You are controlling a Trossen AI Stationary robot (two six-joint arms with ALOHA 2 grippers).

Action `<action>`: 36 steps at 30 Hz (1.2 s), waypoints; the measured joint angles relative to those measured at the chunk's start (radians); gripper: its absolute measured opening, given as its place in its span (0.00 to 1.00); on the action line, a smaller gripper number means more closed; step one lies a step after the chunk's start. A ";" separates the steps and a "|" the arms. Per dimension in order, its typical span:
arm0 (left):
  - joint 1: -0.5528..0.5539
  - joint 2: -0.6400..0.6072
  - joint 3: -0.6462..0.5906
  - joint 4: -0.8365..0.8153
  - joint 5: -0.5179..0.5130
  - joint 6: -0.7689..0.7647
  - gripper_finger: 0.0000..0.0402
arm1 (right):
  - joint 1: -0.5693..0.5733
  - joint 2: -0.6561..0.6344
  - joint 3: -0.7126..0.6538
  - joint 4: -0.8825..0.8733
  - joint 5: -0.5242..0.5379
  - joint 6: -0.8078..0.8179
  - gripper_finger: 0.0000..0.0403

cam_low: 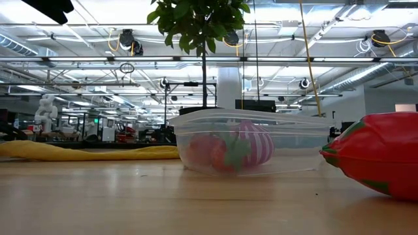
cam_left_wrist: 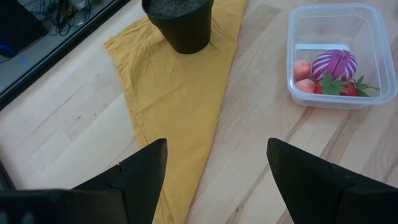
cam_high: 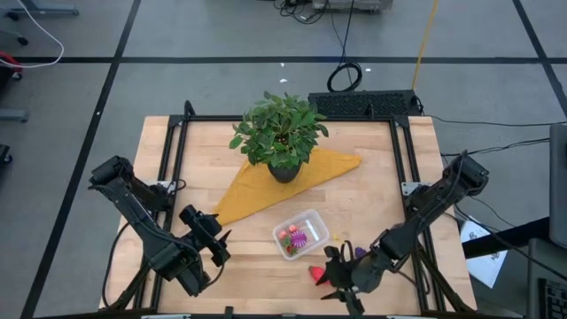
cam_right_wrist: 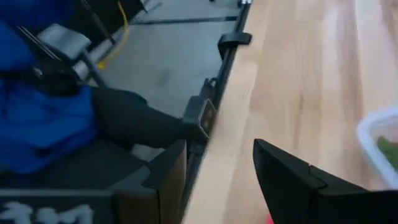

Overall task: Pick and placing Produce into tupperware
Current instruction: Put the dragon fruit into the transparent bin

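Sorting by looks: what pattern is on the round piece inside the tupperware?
Purple with white stripes: the round piece in the tupperware shows best in the left wrist view.

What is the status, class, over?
Left hand open, waiting by the yellow cloth. Right hand open near the red fruit on the table. Tub holds some fruit. Nothing blocking.
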 joint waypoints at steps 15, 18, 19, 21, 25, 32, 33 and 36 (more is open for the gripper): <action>0.000 0.000 0.000 0.004 0.000 0.013 0.70 | -0.093 0.275 0.487 -0.438 0.049 -0.257 0.44; -0.002 0.000 0.000 0.006 0.001 0.031 0.70 | -0.116 0.344 0.625 -0.545 0.018 -0.297 0.44; -0.003 0.000 0.000 0.006 0.001 0.031 0.70 | -0.118 0.358 0.667 -0.557 0.013 -0.319 0.44; -0.006 0.000 0.000 0.006 0.001 0.032 0.70 | -0.109 0.372 0.739 -0.587 0.010 -0.362 0.44; -0.021 0.000 0.000 0.006 0.001 0.037 0.70 | -0.067 0.371 0.834 -0.700 0.111 -0.348 0.44; -0.054 0.000 0.000 0.006 -0.001 0.029 0.71 | 0.008 0.374 0.883 -0.914 0.194 -0.041 0.44; -0.055 0.000 0.000 0.008 -0.001 0.029 0.71 | 0.011 0.380 0.880 -0.917 0.189 -0.020 0.44; -0.055 0.000 0.000 0.020 -0.002 0.025 0.70 | 0.004 0.398 0.865 -0.917 0.145 0.038 0.44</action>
